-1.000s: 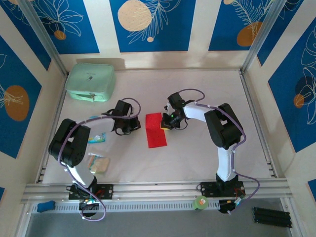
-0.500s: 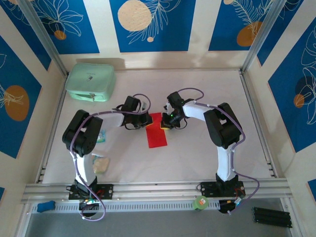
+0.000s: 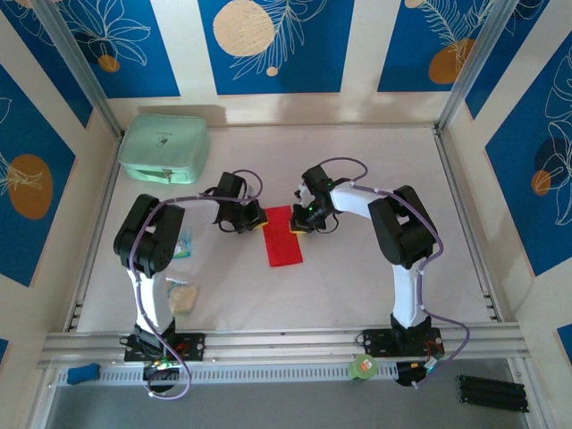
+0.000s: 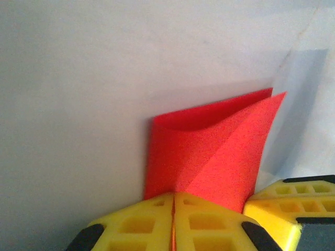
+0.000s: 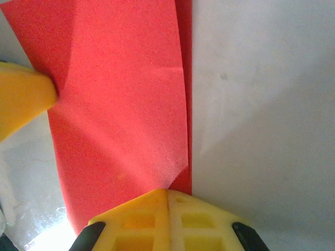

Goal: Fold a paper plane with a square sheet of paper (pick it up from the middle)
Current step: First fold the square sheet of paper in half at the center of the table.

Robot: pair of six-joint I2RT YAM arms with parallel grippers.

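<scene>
In the top view the red sheet of paper (image 3: 283, 239) lies near the middle of the white table (image 3: 357, 286), folded into a narrow upright rectangle. Both arms meet at its upper end. The left pincer (image 3: 255, 219) is at the upper left corner and the right pincer (image 3: 299, 228) at the upper right edge.

In the left wrist view the left pincer (image 4: 174, 219) sits at the bottom centre. Its yellow fingers are pressed together, with a thin red line of paper between them. Above them the sheet (image 4: 209, 157) rises off the table, one flap curling over the other.

In the right wrist view the right pincer (image 5: 168, 214) is also at the bottom centre. Its fingers are closed tight on the lower edge of the sheet (image 5: 120, 104), which fills the upper left of the frame, a second layer showing along its right side. A yellow finger (image 5: 21, 99) touches the paper at the left edge.

A mint-green case (image 3: 164, 147) stands in the upper left of the table. Two small packets (image 3: 179, 295) lie at the left, well apart from the paper.
</scene>
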